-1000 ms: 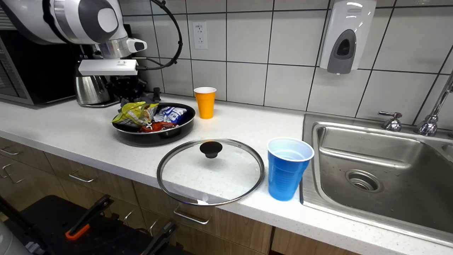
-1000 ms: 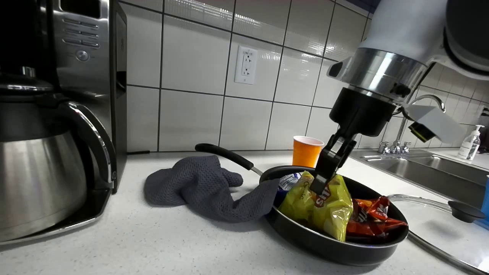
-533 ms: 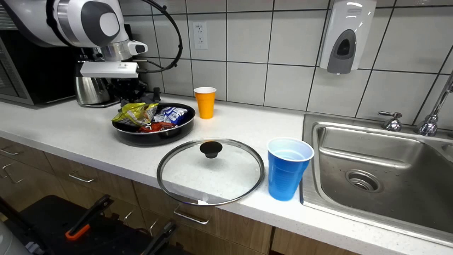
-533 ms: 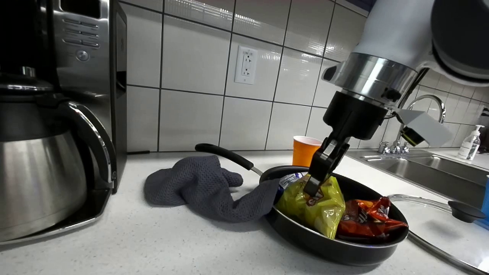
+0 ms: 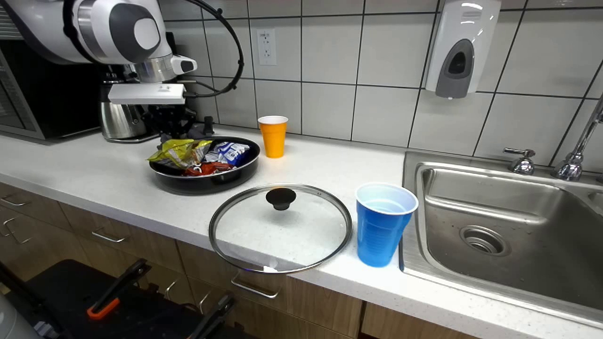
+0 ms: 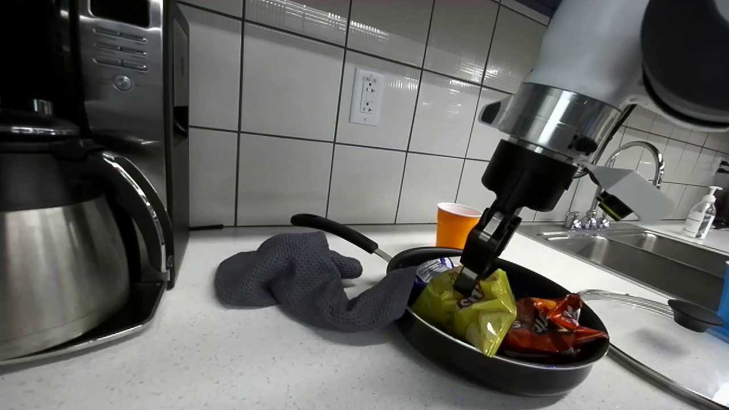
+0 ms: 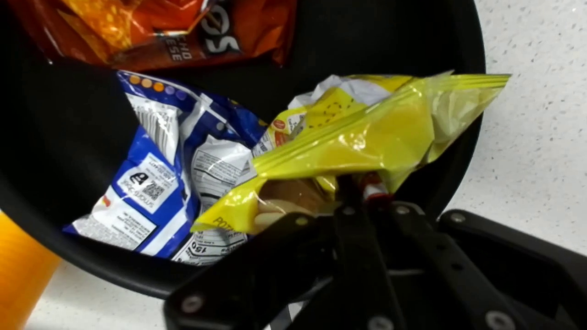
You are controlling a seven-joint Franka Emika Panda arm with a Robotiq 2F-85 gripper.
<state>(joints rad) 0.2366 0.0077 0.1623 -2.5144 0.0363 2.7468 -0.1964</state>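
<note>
Yellow glossy film fills the middle of my wrist view: the potato chip bag [image 7: 362, 142] lies directly ahead of the claw [image 6: 468, 279], its long axis slanting from lower left to upper right while my fingers enter from the bottom edge. In an exterior view, right of centre, the bag sits just below the claw, and the fingertips meet its crumpled face. They stand close together, but crinkled plastic hides their ends in the wrist view, so I can't tell whether they pinch the film or only touch it.

The bag leans inside a smooth, round black frying pan [image 6: 512, 380]. Beside it I have a creased blue snack bag [image 7: 183, 169] with white printed panels and, at upper left, a shiny red Doritos bag [image 7: 151, 32]. Bumpy knit grey cloth [image 6: 307, 279] lies against the pan's rim, an orange cup [image 6: 455, 226] stands behind, and a clear glass lid [image 5: 281, 230] lies lower centre of an exterior view.
</note>
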